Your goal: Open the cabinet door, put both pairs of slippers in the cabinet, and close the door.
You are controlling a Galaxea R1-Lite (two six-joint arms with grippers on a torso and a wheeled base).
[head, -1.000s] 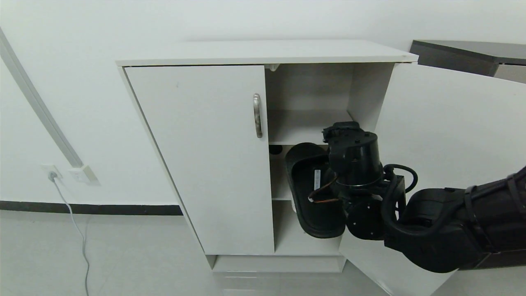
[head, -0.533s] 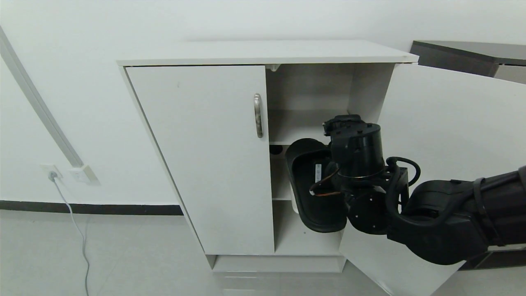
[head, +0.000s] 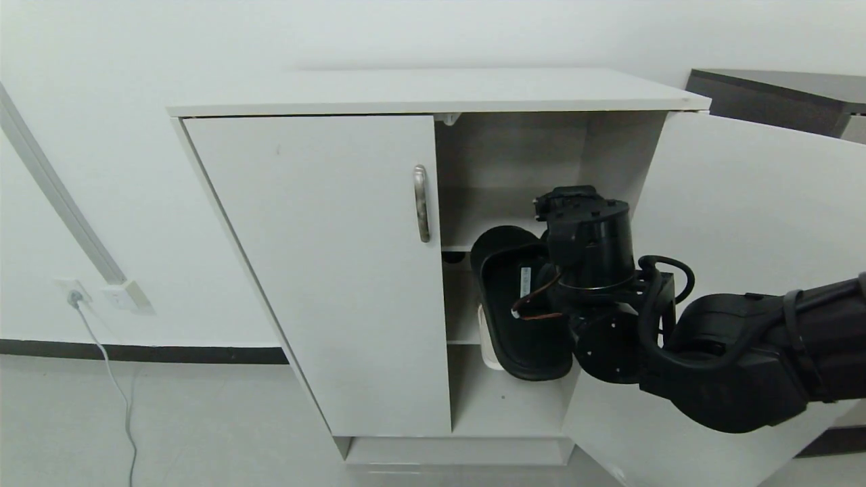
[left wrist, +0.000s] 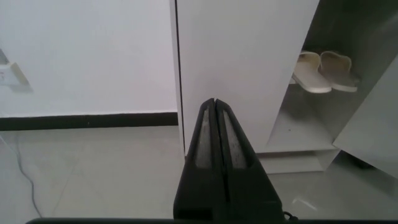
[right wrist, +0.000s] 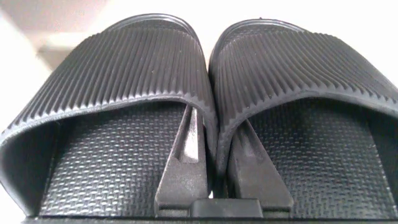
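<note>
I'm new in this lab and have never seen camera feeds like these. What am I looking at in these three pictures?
It is a two-armed robot putting slippers into a white cabinet. The wide picture comes from a camera on its head; the other two come from cameras on its wrists, looking along each gripper. The right gripper is clamped on a pair of black slippers, held at the cabinet's open right side. The left gripper is shut and empty, facing the cabinet. Beyond it, a pale pair of slippers lies on a shelf inside.
</note>
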